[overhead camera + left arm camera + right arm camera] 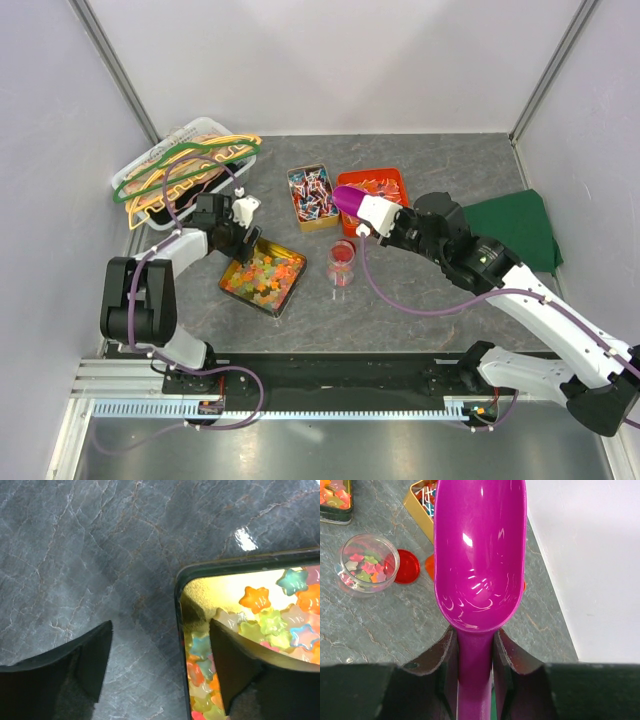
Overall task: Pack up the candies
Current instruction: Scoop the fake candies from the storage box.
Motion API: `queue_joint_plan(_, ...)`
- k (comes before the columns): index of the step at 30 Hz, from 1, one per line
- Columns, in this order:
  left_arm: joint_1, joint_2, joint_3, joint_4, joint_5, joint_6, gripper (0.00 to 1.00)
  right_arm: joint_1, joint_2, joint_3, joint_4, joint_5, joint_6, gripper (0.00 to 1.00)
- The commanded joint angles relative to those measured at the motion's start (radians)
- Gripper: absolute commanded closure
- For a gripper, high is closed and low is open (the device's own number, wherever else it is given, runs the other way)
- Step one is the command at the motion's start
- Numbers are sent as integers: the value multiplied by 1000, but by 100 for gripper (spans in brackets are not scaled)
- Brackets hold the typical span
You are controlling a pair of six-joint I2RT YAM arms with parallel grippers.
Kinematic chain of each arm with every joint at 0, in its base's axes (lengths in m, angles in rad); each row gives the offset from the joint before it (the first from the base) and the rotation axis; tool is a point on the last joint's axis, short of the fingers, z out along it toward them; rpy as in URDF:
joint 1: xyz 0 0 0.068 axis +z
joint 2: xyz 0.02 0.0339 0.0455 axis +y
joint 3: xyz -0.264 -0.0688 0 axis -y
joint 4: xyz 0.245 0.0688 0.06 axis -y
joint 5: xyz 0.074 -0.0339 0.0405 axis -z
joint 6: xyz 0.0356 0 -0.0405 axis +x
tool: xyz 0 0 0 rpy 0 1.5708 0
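Colourful star-shaped candies point(262, 278) point(255, 600) fill a black-rimmed tin point(285, 300) point(225, 567) at centre left. My left gripper point(240, 222) point(160, 630) is open and straddles that tin's corner wall, one finger inside over the candies, the other outside over bare table. Wrapped lollipops point(312, 195) point(425, 492) lie in a gold tin behind. A clear jar point(341, 270) point(367, 565) holds a few candies, its red lid point(343, 247) point(405, 566) beside it. My right gripper point(375, 215) point(475, 640) is shut on the handle of an empty purple scoop point(350, 198) point(480, 555), raised above an orange tin's edge.
An orange tin point(375, 190) sits under the scoop. A white basket of wire hangers point(185, 165) stands at the back left. A green cloth point(515, 225) lies at the right by the wall. Grey walls close in three sides.
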Motion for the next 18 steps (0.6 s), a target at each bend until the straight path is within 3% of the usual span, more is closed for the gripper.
queue_joint_plan(1, 6, 26, 49, 47, -14, 34, 21, 8, 0, 21, 23, -12, 12, 100)
queue_joint_plan(8, 6, 53, 55, 52, -17, 39, 39, 28, 20, 44, 0, -8, -2, 100)
queue_joint_plan(13, 3, 59, 52, 51, -11, 48, 46, 55, 60, 109, -35, 34, -34, 100)
queue_joint_plan(14, 3, 58, 53, 52, -9, 48, 52, 66, 66, 121, -47, 37, -45, 100)
queue_joint_plan(18, -3, 58, 58, 54, -15, 48, 61, 98, 111, 197, -93, 50, -77, 100)
